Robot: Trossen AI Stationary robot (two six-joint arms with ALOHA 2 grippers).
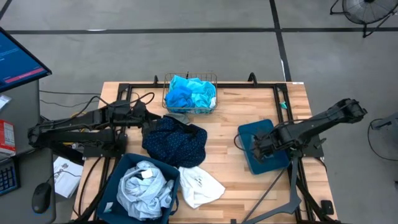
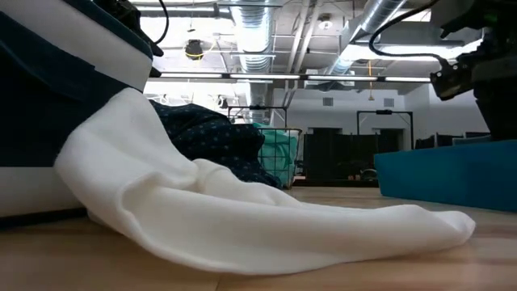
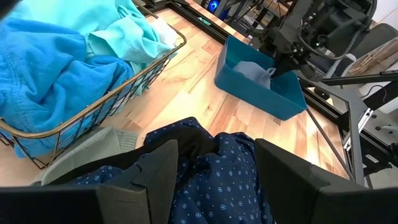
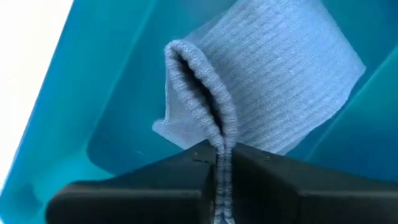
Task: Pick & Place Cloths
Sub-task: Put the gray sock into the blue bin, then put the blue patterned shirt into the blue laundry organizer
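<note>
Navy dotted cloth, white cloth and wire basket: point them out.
Navy dotted cloth [image 1: 176, 140], high view, middle of heap.
White cloth [image 1: 200, 185], high view, its centre.
Wire basket [image 3: 134, 81], left wrist view, rim.

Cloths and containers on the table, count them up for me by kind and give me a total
Cloths: 7, namely turquoise cloth, bright blue cloth, navy dotted cloth, sage-grey cloth, white cloth, pale grey-blue cloth, ribbed blue cloth pinched in the right gripper
Teal bins: 2
Wire basket: 1
Total: 10

Navy dotted cloth [image 1: 175, 140], white cloth [image 1: 200, 185], turquoise cloths [image 1: 190, 93], teal bin [image 1: 265, 144].
</note>
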